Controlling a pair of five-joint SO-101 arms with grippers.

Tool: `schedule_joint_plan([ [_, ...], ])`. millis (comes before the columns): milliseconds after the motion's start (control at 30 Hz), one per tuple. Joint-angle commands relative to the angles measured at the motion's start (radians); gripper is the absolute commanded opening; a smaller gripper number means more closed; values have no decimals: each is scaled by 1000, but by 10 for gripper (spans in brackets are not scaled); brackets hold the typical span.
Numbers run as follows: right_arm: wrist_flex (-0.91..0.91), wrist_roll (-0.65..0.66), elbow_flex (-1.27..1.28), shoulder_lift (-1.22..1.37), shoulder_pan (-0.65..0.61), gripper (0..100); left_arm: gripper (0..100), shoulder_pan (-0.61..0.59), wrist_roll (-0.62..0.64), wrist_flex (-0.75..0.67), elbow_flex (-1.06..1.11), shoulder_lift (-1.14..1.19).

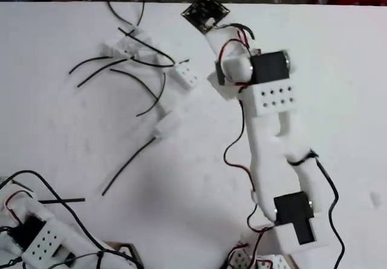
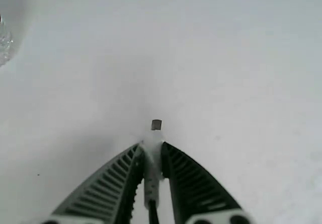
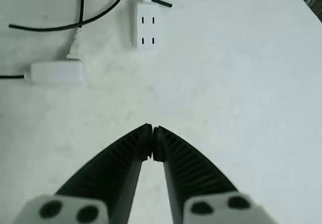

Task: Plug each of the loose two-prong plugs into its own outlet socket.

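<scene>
Left wrist view: the left jaws are pinched on a white two-prong plug (image 2: 151, 156). Its black cord (image 2: 151, 215) trails back between them, and a dark prong tip (image 2: 156, 125) points straight ahead over bare white bench (image 2: 241, 58).

Right wrist view: the right jaws are pressed together on nothing. Beyond them lies a white outlet block (image 3: 146, 25), slots facing up, its long axis running away from the jaws. A white corded piece (image 3: 58, 74) lies near it, crosswise.

High view: the left arm (image 1: 33, 236) sits at a near corner, well apart from the outlet block, while the right arm (image 1: 272, 154) is nearer. The held plug likely needs a long carry, prongs then turned down toward the slots.
</scene>
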Motion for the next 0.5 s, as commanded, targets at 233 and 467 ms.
schedule_joint_plan([
  [233,-308,-26,-149,464,-130,298,24,10,-12,5,-23,-16],
  [467,-332,-23,-537,872,-128,298,24,8,-12,5,-23,-16],
])
